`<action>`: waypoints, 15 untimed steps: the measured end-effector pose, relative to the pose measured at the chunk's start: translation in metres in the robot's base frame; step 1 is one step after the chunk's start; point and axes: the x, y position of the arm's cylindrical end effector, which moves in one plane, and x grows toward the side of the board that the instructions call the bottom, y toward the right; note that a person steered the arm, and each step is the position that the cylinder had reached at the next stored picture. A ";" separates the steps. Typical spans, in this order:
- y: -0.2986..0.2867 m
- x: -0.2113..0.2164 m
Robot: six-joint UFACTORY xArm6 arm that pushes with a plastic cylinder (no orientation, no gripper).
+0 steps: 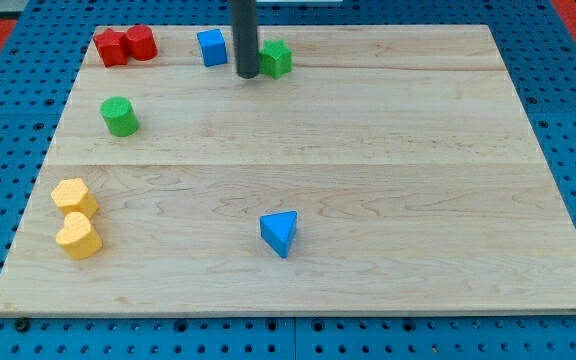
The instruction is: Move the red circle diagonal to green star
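The red circle [142, 42] lies at the board's top left, touching a red star [111, 47] on its left. The green star [276, 58] lies near the top edge, left of the middle. My tip [247, 75] stands just left of the green star, close against it, between it and a blue cube [211, 47]. The tip is well to the right of the red circle, with the blue cube between them.
A green circle [120, 116] lies on the left, below the red blocks. Two yellow blocks [74, 196] [79, 237] sit together at the lower left. A blue triangle [279, 232] lies near the bottom middle. The wooden board [418, 150] rests on a blue pegboard.
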 end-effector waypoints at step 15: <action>-0.162 0.007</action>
